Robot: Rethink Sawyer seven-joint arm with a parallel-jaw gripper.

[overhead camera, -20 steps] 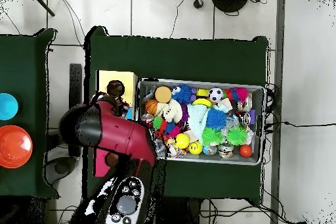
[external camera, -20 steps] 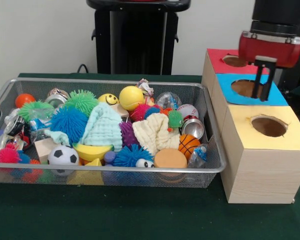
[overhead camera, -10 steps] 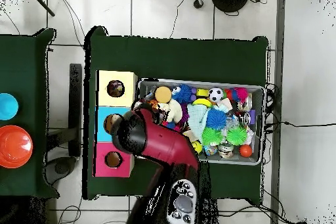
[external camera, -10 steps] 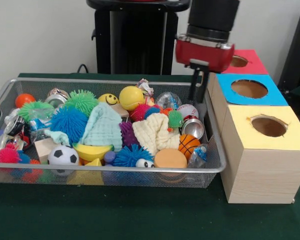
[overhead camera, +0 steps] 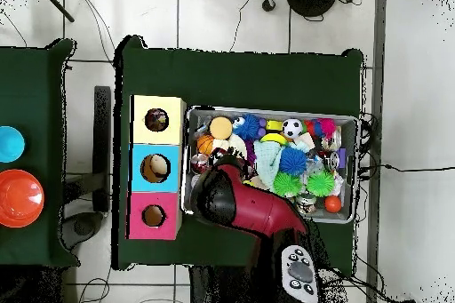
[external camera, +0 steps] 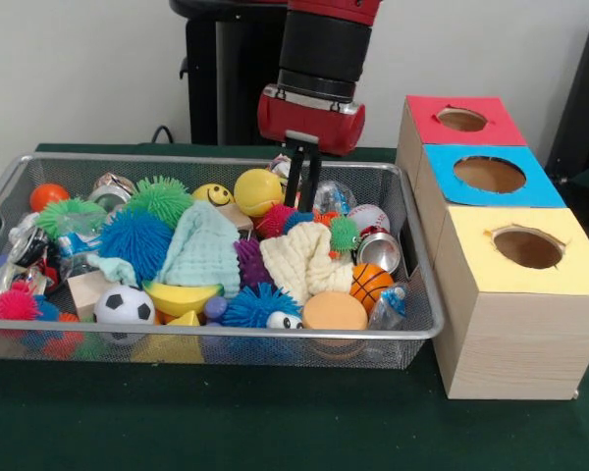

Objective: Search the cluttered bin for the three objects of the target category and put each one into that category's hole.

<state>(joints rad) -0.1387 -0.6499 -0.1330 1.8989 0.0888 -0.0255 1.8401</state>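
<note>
My gripper (external camera: 307, 201) hangs over the back right part of the wire bin (external camera: 216, 160). It is closed, with nothing between its fingers. Its tips are just right of a yellow ball (external camera: 258, 191) and above a pink spiky ball (external camera: 274, 220). The bin holds a baseball (external camera: 369, 218), a basketball (external camera: 371, 285), a soccer ball (external camera: 124, 306), a smiley ball (external camera: 213, 195), a silver can (external camera: 380, 251) and several spiky balls. In the overhead view the red arm (overhead camera: 240, 206) covers the gripper and the bin's left part.
Right of the bin stand three wooden boxes with holes on top: red (external camera: 461, 119), blue (external camera: 489, 174) and yellow (external camera: 527, 247). A teal cloth (external camera: 202, 250) and a cream cloth (external camera: 304, 260) lie over the pile. Orange and blue discs (overhead camera: 18, 197) sit on a side table.
The gripper has swung from above the blue box's hole, past the bin's right end, to over the bin's back right part. It carries nothing throughout.
</note>
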